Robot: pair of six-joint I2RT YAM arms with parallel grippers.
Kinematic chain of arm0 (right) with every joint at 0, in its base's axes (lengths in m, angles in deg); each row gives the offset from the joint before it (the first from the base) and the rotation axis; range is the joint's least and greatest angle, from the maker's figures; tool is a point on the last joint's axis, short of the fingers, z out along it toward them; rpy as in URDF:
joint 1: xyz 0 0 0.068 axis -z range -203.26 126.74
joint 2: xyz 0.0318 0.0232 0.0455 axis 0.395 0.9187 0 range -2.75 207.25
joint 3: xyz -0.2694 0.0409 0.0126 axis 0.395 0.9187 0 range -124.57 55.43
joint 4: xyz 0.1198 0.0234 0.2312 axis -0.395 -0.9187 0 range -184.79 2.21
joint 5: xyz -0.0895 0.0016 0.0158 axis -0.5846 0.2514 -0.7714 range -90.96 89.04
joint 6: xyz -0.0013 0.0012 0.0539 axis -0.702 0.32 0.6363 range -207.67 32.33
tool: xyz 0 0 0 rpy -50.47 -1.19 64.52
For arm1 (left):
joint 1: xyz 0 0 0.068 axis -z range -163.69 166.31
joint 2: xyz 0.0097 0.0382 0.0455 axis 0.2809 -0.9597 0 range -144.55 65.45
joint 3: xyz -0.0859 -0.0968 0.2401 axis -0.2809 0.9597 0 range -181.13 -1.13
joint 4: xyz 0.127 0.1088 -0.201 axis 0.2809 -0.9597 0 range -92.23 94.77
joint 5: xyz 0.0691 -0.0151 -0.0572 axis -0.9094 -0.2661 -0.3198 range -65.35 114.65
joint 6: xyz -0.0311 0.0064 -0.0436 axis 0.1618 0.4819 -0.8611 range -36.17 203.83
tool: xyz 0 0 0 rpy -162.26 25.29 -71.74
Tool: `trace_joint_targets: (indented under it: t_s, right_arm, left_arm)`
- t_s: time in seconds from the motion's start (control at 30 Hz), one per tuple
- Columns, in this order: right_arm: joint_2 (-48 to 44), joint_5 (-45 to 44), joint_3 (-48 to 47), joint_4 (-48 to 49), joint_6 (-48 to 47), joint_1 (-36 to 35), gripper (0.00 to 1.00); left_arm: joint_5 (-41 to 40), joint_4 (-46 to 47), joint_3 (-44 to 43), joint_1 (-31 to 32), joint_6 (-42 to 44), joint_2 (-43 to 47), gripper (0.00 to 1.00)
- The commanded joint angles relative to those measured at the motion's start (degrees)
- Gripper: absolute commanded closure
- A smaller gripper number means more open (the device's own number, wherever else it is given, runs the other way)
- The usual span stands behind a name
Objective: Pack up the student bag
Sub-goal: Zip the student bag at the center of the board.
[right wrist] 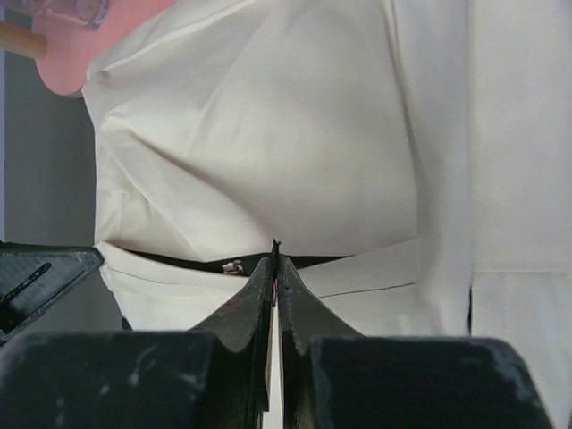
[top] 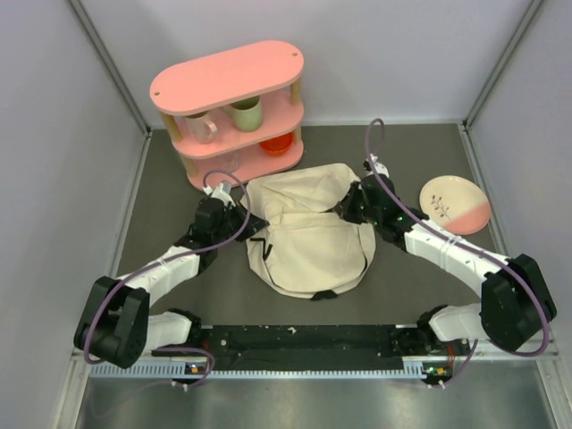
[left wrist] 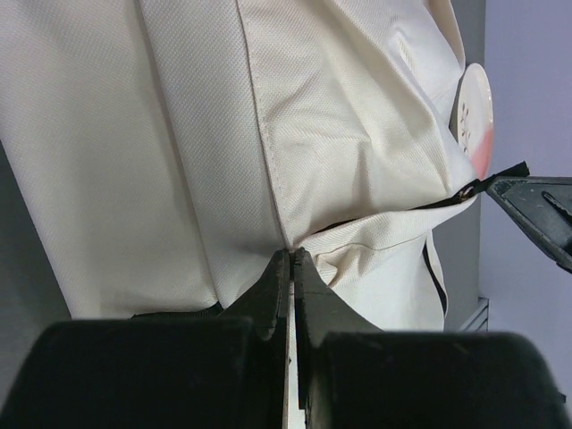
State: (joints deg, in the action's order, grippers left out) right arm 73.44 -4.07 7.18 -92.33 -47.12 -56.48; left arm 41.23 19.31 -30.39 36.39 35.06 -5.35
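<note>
The student bag (top: pixel 308 241), a cream fabric backpack, lies in the middle of the table in the top view. My left gripper (top: pixel 239 223) is at its upper left edge. In the left wrist view the jaws (left wrist: pixel 291 253) are shut, pinching a fold of the bag (left wrist: pixel 179 134) at a seam. My right gripper (top: pixel 350 209) is at the bag's upper right edge. Its jaws (right wrist: pixel 275 253) are shut on a thin black tab at the bag's dark zipper line (right wrist: pixel 179 260), beside a small metal slider (right wrist: pixel 234 265). The zipper gapes slightly between the two grippers.
A pink three-tier shelf (top: pixel 228 80) stands behind the bag, holding two mugs (top: pixel 248 114) and an orange bowl (top: pixel 278 143). A cream and pink plate (top: pixel 454 204) lies to the right. Grey walls close in the table on three sides.
</note>
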Motion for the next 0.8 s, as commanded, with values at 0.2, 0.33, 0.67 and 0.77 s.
trace_joint_targets:
  t_s: [0.2,0.33,0.67,0.77]
  right_arm:
    - [-5.16,-2.16,3.68,0.05,-0.48,5.26,1.00]
    - [-5.43,-1.02,5.62,-0.03,-0.74,7.37,1.00]
    - [-3.15,-1.98,10.89,0.40,-0.57,8.42,1.00]
    - [-3.93,-0.93,11.25,1.28,-0.74,8.87,1.00]
  left_arm:
    - [-3.40,-4.96,1.92,-3.72,3.95,4.44,1.00]
    - [-2.52,-6.54,2.01,-6.00,5.00,5.59,1.00]
    - [-1.20,-8.04,2.36,-9.09,6.14,7.26,1.00]
    - [0.46,-8.13,2.10,-9.88,7.02,7.35,1.00]
